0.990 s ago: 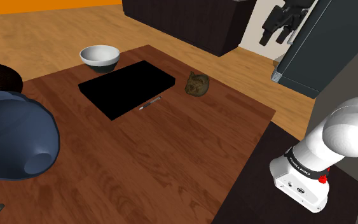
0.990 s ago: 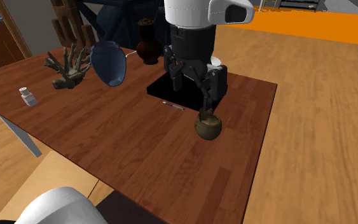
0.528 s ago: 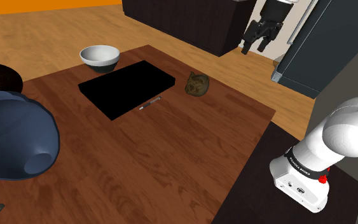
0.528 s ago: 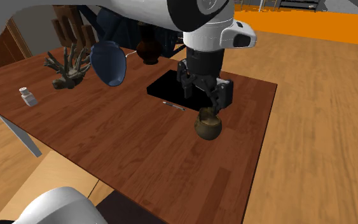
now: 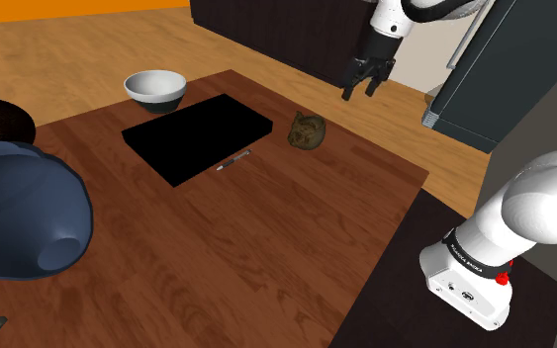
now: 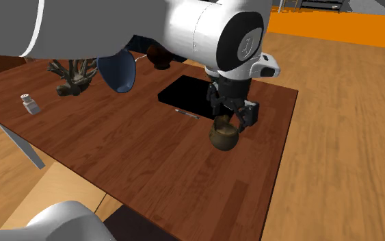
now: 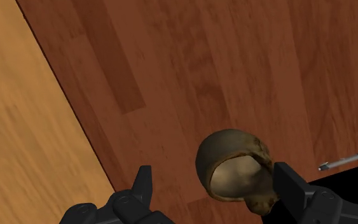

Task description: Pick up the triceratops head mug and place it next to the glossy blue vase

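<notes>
The triceratops head mug (image 5: 307, 130) is brownish olive and stands on the dark wooden table (image 5: 266, 237) near its far edge. My gripper (image 5: 359, 89) hangs open above the mug, apart from it. In the second exterior view the gripper (image 6: 230, 116) is just over the mug (image 6: 223, 135). Seen from the wrist, the mug (image 7: 234, 172) has a pale hollow and lies between the spread fingers (image 7: 144, 181), which do not touch it. The glossy blue vase (image 5: 19, 208) looms at the shoulder view's left, and the same vase (image 6: 116, 66) stands at the table's far side.
A flat black slab (image 5: 195, 135) lies beside the mug, with a pen (image 5: 233, 160) at its edge. A white bowl (image 5: 155, 87) sits behind it. A small shaker (image 6: 29, 103), a branching ornament (image 6: 74, 72) and a dark vase (image 6: 160, 55) stand near the blue vase.
The gripper has come down and across to the shoulder view's left, ending close over the mug. Its fingers stay apart. The mug has not moved.
</notes>
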`<state>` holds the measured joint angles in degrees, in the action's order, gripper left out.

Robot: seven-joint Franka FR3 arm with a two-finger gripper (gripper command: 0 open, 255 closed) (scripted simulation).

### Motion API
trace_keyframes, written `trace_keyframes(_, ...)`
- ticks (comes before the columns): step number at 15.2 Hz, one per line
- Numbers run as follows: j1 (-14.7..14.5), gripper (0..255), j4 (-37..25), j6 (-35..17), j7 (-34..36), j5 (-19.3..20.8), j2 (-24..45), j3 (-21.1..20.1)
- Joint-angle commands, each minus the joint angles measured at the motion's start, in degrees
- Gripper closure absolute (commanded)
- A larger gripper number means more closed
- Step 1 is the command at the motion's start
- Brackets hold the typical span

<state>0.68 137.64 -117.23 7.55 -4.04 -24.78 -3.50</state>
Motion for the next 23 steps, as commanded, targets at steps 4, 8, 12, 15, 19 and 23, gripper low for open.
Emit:
trace_keyframes(4, 0.06, 0, -2.2, -8.08, -0.72, -0.05, 10.48, -0.11)
trace_keyframes(8, 0.06, 0, -5.68, -13.27, -1.17, -0.01, 19.37, -0.21)
trace_keyframes(12, 0.0, 0, -6.4, -16.14, -1.28, 0.02, 23.02, -0.28)
trace_keyframes(15, -0.06, 0, -5.66, -18.42, -1.27, 0.02, 24.57, -0.35)
trace_keyframes(19, -0.11, 0, -5.12, -20.37, -1.25, 0.03, 25.97, -0.41)
trace_keyframes(23, -0.11, 0, -5.12, -20.37, -1.25, 0.03, 25.97, -0.41)
